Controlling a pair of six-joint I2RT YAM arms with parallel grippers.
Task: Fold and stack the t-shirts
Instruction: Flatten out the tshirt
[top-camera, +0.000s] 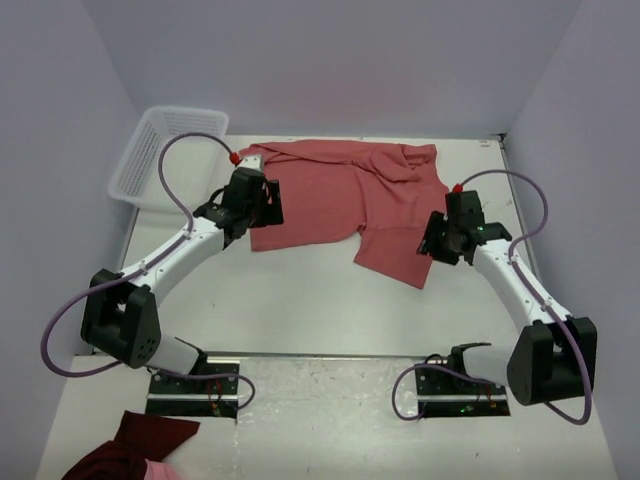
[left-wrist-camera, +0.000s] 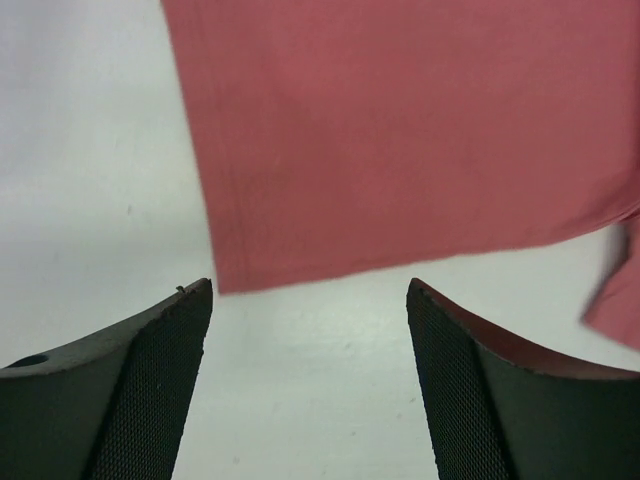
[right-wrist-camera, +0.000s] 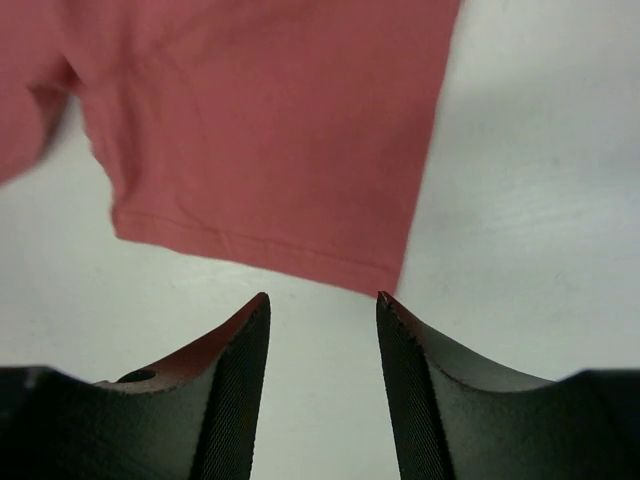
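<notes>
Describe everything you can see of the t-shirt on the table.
The t-shirt is salmon-red, soft cotton-looking cloth with stitched hems. It lies unfolded and rumpled on the far half of the table, bunched along its far edge. Only the table seems to touch it: the left pincer and right pincer are open, just short of its hems.

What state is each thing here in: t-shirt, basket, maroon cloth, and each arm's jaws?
t-shirt: unfolded, spread out but rumpled.
basket: upright, looks empty.
maroon cloth: bunched up in a heap.
left gripper: jaws open, holding nothing.
right gripper: jaws open, holding nothing.
</notes>
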